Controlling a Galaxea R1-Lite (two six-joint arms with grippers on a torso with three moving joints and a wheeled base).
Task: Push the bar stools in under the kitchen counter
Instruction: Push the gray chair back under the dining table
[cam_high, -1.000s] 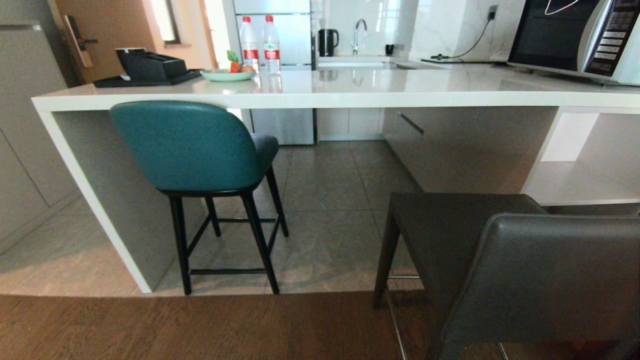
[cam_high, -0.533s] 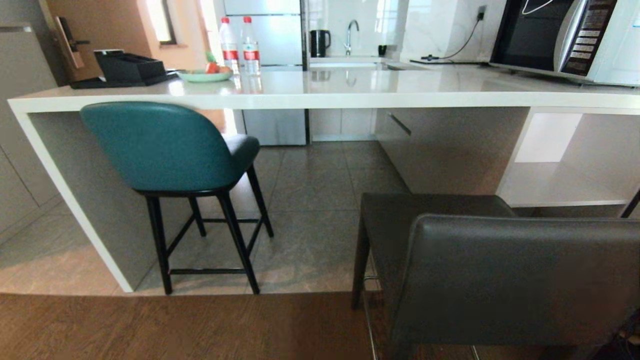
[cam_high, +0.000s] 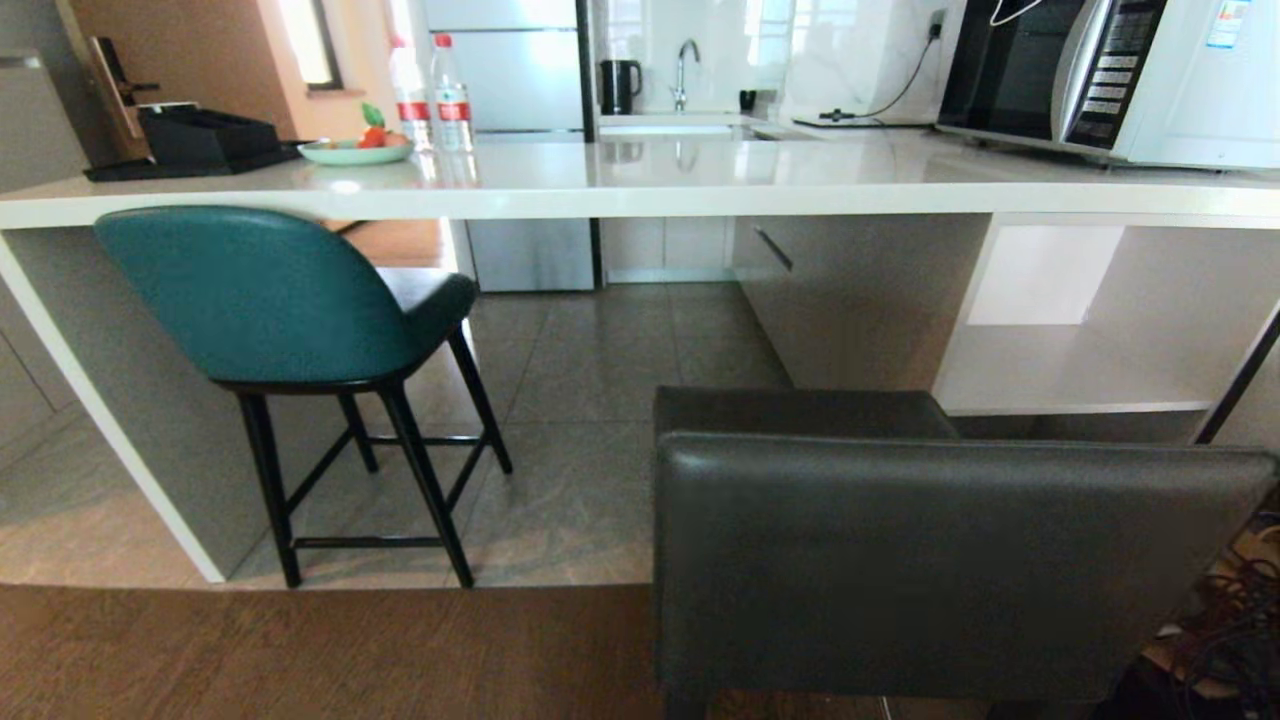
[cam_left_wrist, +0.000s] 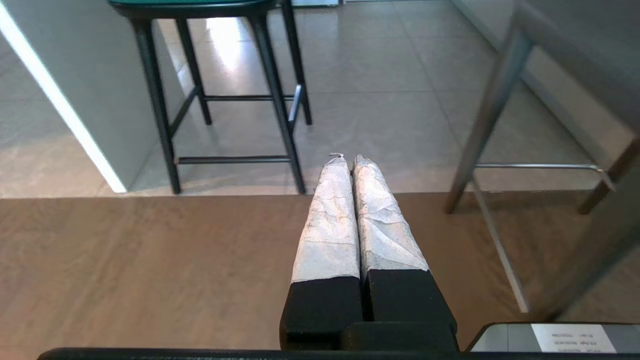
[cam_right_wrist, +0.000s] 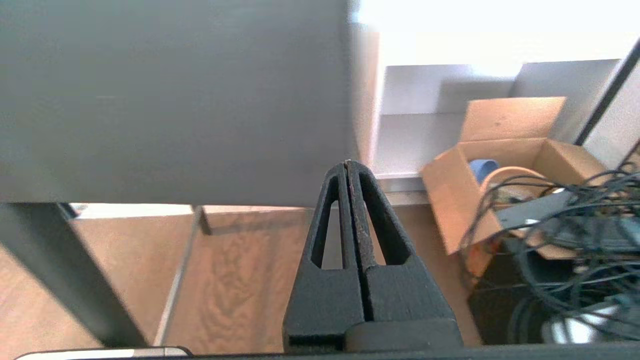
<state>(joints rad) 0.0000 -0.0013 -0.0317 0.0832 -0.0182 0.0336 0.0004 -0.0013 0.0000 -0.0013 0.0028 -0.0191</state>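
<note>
Teal stool (cam_high: 270, 300) sat at frame left, seat partly under the white table (cam_high: 640, 185), feet on grey tile. Grey stool (cam_high: 900, 540) stood lower right, clear of the table, on the wood floor just short of the tile seam. Left hand (cam_left_wrist: 348, 159) was pressed closed, empty, above wood floor. Right hand (cam_right_wrist: 348, 164) closed, empty, just behind the grey stool's back.
</note>
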